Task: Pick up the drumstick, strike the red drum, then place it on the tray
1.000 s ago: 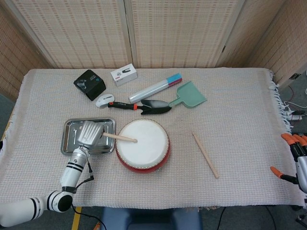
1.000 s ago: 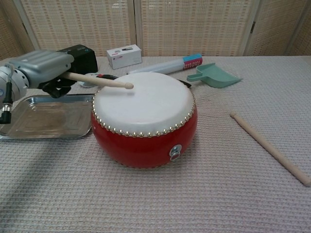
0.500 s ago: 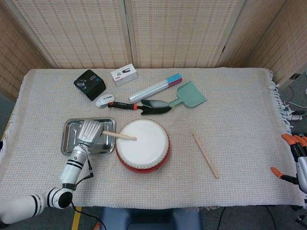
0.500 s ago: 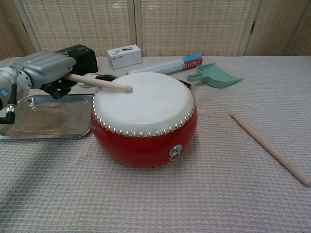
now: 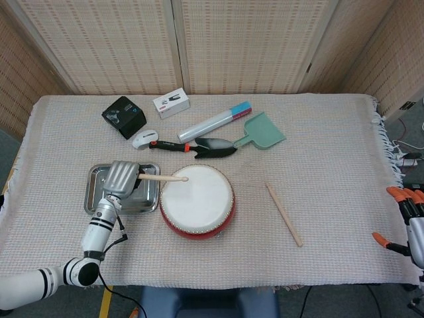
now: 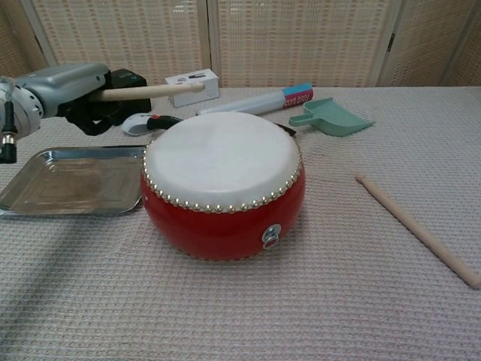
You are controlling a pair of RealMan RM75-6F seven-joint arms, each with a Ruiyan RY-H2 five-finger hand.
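Pale wood is what my left hand [image 5: 122, 179] is clamped around: the drumstick [image 5: 162, 178], which I hold level above the table, its rounded tip over the far left edge of the red drum [image 6: 224, 186]. In the chest view the stick sits clear of the white drumhead, with open air between them. My hand itself hangs over the steel tray [image 5: 148, 199], which lies on the woven cloth just left of the drum. The drum stands near the middle of the table, red shell ringed with studs.

A second drumstick [image 5: 283, 214] lies flat on the cloth to the right of the drum, well apart from it. Farther back, beyond the drum, there is a teal dustpan [image 5: 261, 132], a white tube with a red and blue end [image 5: 213, 121], a black trowel with an orange collar [image 5: 199, 146], a white mouse-shaped thing [image 5: 144, 139], a black box [image 5: 123, 116] and a small white box [image 5: 171, 103].

My right hand [image 5: 405, 215] shows only at the far right edge of the head view, off the table, orange-tipped fingers spread and empty.
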